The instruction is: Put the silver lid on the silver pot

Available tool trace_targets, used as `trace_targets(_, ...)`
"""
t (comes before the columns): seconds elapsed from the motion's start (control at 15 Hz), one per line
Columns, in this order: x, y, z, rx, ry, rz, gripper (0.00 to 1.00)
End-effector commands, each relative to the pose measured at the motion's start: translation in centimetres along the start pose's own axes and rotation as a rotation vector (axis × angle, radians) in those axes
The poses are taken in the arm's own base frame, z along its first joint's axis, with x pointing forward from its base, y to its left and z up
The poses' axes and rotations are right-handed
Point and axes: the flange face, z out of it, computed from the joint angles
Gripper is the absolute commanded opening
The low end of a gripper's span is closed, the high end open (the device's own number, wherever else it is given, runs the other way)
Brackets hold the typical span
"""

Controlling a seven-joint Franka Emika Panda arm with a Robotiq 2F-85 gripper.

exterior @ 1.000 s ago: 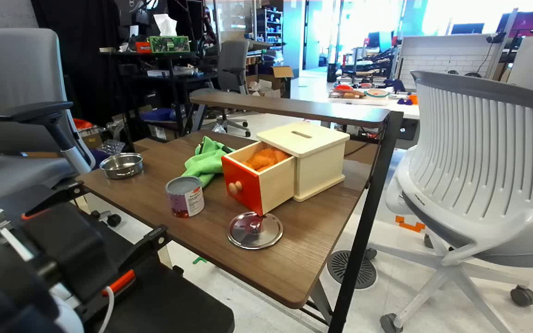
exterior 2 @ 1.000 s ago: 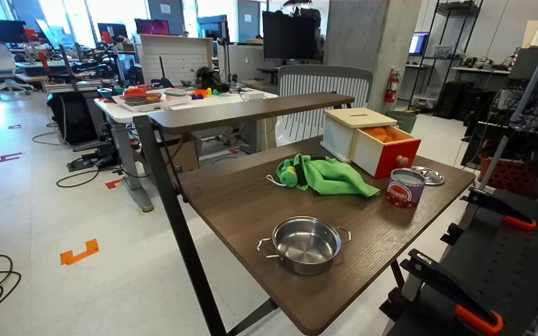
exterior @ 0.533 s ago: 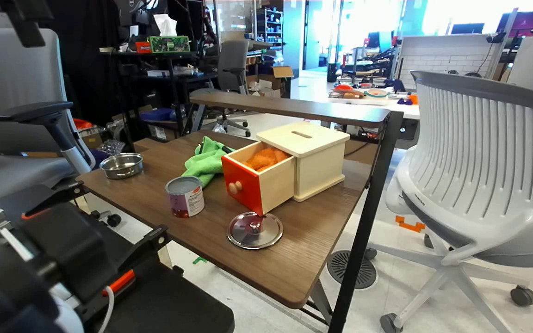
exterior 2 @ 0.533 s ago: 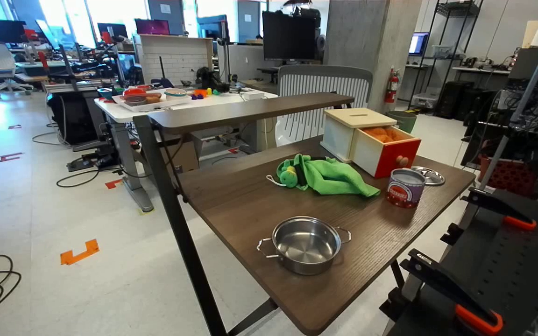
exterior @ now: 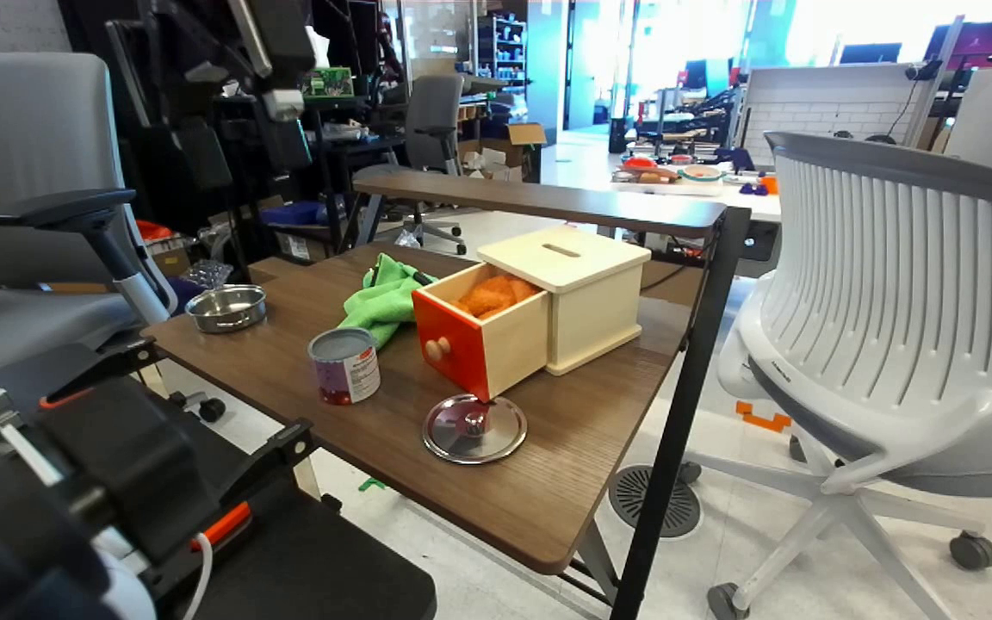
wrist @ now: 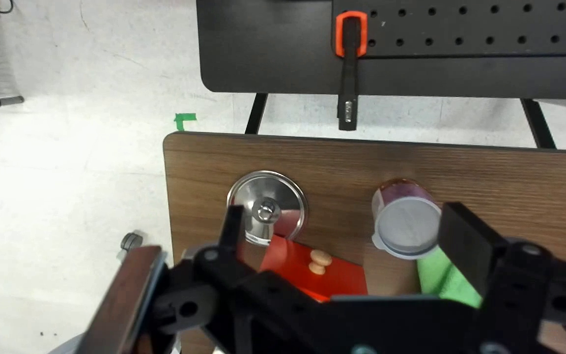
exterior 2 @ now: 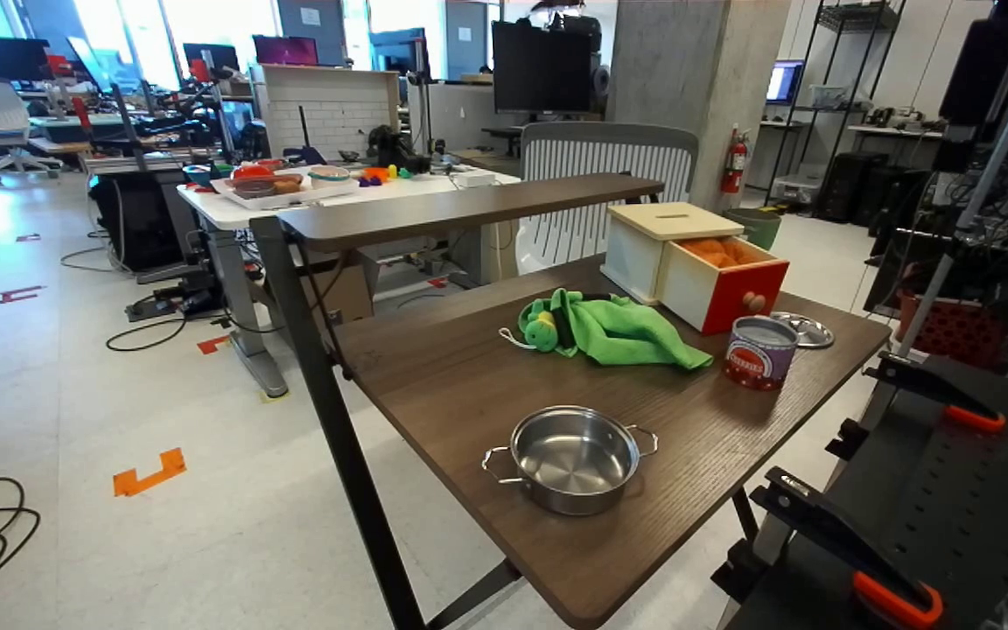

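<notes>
The silver lid (exterior: 474, 429) lies flat, knob up, on the brown table by the red drawer front, in both exterior views (exterior 2: 806, 331). In the wrist view the lid (wrist: 283, 199) is at the left finger, far below it. The silver pot (exterior: 226, 308) stands uncovered at the table's opposite end; its inside looks bare in an exterior view (exterior 2: 576, 459). It does not show clearly in the wrist view. My gripper (wrist: 347, 223) is open with nothing between its fingers. It hangs high above the table, at the upper left of an exterior view (exterior: 246, 155).
A cherries can (exterior: 345, 366) stands between lid and pot. A wooden box (exterior: 591, 301) with its red drawer (exterior: 461, 353) pulled out, holding orange fluff, is beside the lid. A green cloth (exterior: 380, 297) lies behind the can. A raised shelf (exterior: 539, 196) runs along the table's back.
My gripper has come into view at the upper left of an exterior view, moving down and rightward, and at the top right of an exterior view. Lid, pot and other objects have not moved.
</notes>
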Motion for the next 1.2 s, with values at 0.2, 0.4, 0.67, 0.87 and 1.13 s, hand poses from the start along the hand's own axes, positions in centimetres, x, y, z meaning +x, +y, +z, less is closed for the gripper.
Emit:
trace_targets(0.2, 1.2, 4.6, 5.3, 0.026, -0.07, 0.034, 1.0)
trace_targets(0.4, 2.1, 5.4, 6.7, 0.029, -0.093, 0.04, 1.0)
trace_targets(0.67, 2.3, 5.4, 6.6, 0.028, -0.09, 0.04, 1.0)
trace_targets(0.87, 2.5, 5.1, 7.6, 0.033, -0.088, 0.028, 1.0)
trace_targets(1.13, 3.9, 5.5, 10.2, 0.046, -0.056, 0.022, 1.0)
